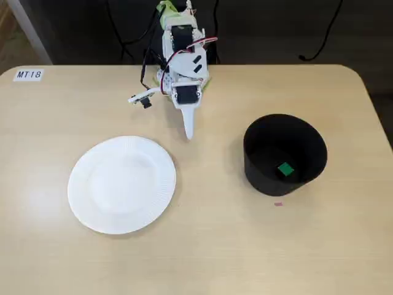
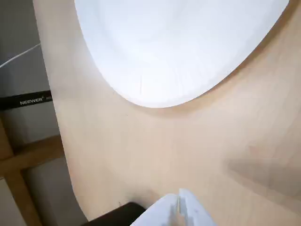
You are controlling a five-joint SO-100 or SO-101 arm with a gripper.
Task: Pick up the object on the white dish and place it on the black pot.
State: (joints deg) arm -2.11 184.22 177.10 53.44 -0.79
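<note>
Label sticker (image 1: 29, 74): I read "MT18" on it, at the table's far left corner in the fixed view.
White dish (image 1: 121, 184): on my left of the table (image 1: 202, 246) in the fixed view, lying flat, nothing on it; the wrist view shows its ribbed rim (image 2: 188, 89) filling the top of the frame.
Gripper (image 1: 188, 130): at the back centre, pointing down toward the table between dish and pot, touching neither; I see its white fingers (image 2: 181, 212) pressed together to one tip, nothing between them.
Black pot (image 1: 284, 153): on my right, upright, well apart from the dish.
Green cube (image 1: 285, 169): resting on the pot's floor, toward the near wall.
Pink scrap (image 1: 278, 203): just in front of the pot.
</note>
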